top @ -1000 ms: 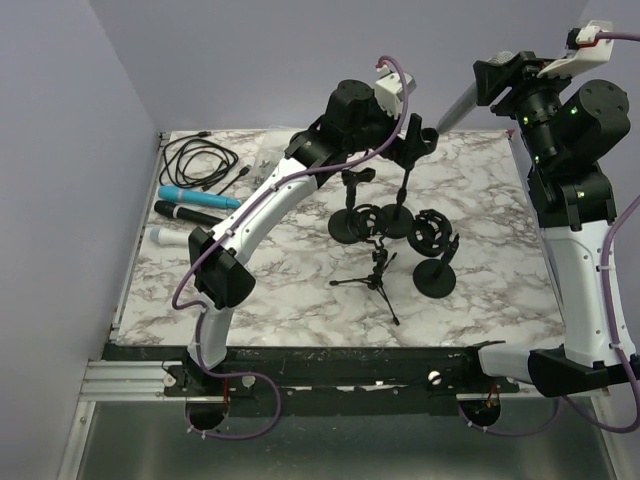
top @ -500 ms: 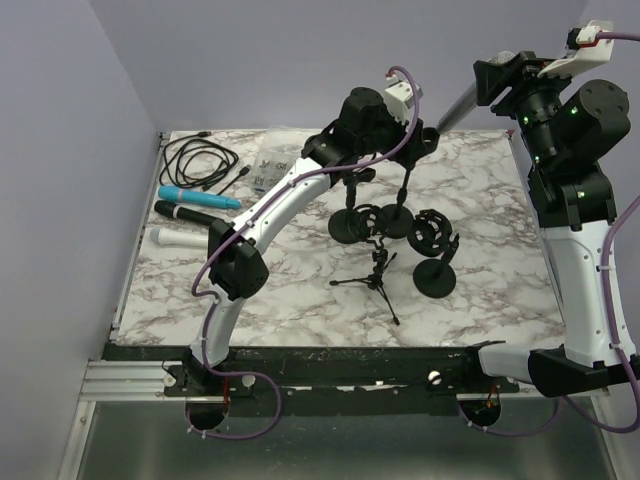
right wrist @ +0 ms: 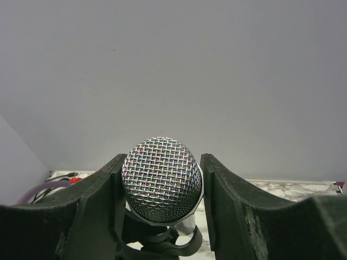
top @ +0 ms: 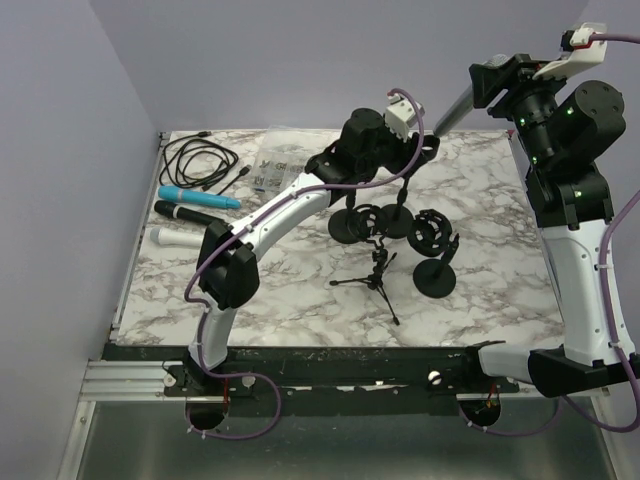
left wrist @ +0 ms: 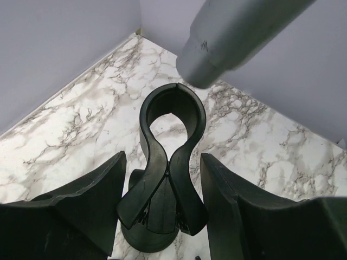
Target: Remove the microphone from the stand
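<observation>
Left wrist has swung right versus a second ago; right arm is down a hair. Left gripper (left wrist: 162, 158) is about half open, fingers (left wrist: 81, 211) closed on the clip (left wrist: 162, 200) atop the stand (top: 404, 186) at upper centre of the overhead view. Microphone (right wrist: 162, 181) sits outside the clip: its grey tail end is just above the ring's top in the left wrist view, body angled toward the upper right, mesh head pinched between the right gripper (right wrist: 162, 158) fingers. Stand is upright on the marble table (top: 300, 300). Three handheld mics (top: 190, 210) and a cable coil (top: 200, 162) lie at the left edge.
</observation>
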`<state>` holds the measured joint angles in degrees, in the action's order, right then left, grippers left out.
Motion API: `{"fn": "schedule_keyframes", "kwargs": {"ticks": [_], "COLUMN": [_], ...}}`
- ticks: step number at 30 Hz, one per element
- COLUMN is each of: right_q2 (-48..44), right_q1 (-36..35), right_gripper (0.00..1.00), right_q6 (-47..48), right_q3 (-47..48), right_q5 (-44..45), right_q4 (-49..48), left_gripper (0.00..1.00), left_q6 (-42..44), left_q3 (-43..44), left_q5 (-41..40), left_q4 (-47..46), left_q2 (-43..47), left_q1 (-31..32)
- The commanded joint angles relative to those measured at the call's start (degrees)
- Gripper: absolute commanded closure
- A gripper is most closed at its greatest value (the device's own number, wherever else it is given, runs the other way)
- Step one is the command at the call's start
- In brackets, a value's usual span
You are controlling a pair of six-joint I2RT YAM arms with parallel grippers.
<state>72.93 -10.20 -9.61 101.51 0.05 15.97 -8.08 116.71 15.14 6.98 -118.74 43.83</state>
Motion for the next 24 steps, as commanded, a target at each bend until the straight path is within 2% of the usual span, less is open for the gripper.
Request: {"fn": "schedule_keyframes", "kwargs": {"ticks": [1, 5, 13, 16, 17, 22, 24], "right_q2": [-1.6, -2.1, -1.6, -1.8, -1.9, -2.0, -1.8], "right_q1": [-0.4, -0.4, -0.4, -0.4, -0.4, -0.4, -0.4], "right_gripper": [0.99, 0.99, 0.99, 0.99, 0.99, 0.99, 0.99], "right_q6": [0.1, 0.3, 0.4, 0.7, 0.8, 1.0, 0.9], "right_q3": [-0.8, -1.5, -1.3, -1.6, -1.9, -3.5, -4.0], "right_q5": [-0.8, -0.4, -0.4, -0.4, -0.4, 1.1, 0.8], "right_q4": [-2.2, -2.7, -2.3, -2.2, -2.1, -2.2, -2.2], "left_gripper": [1.0, 1.0, 0.98, 0.59, 0.52, 0.28, 0.21], "left_q6": [2.3, 2.7, 2.6, 1.7, 1.6, 1.3, 1.4], "left_q3": [-10.8, -14.2, -7.0, -2.9, -1.2, 7.7, 10.9], "left_q5": [-3.9, -4.3, -4.1, -4.0, -3.7, -0.5, 1.2], "left_q4": [5.6, 4.9, 9.6, 12.3, 13.1, 17.4, 18.4], "left_q2": [-1.5, -1.9, -4.9, -4.6, -4.3, -1.9, -0.6], "left_q1": [1.4, 1.3, 1.3, 1.3, 1.3, 1.2, 1.1]}}
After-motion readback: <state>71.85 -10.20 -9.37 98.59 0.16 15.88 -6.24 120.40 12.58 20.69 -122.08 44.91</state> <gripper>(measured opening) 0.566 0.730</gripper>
